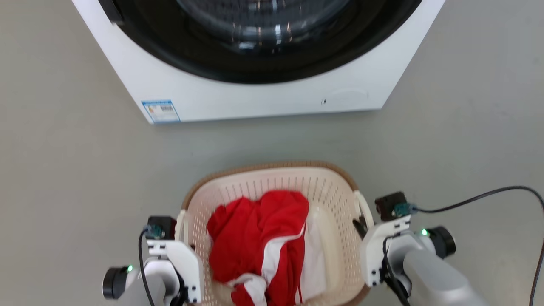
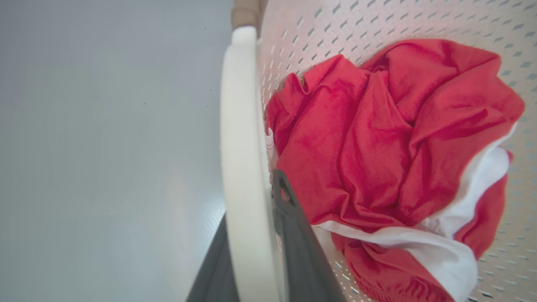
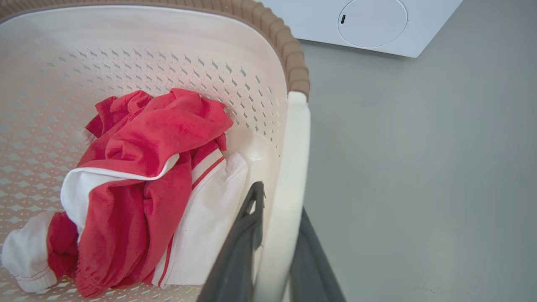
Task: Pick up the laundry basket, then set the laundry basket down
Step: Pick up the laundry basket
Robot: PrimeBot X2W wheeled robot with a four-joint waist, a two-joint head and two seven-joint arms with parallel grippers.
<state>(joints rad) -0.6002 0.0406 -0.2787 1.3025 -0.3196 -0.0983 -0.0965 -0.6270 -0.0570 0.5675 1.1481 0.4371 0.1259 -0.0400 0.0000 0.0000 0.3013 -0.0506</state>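
Left gripper [image 2: 254,218]: I am pinching the left handle [image 2: 239,147] of the laundry basket [image 1: 272,168].
Right gripper [image 3: 280,205]: I am pinching the right handle [image 3: 289,176].

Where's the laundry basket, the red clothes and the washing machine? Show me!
laundry basket [image 1: 272,165]: head view, on its brown far rim.
red clothes [image 1: 259,229]: head view, middle of the red heap.
washing machine [image 1: 263,95]: head view, white front panel under the door.

Laundry area: front-loading washer [image 1: 263,63] on bare grey floor [image 1: 63,170].
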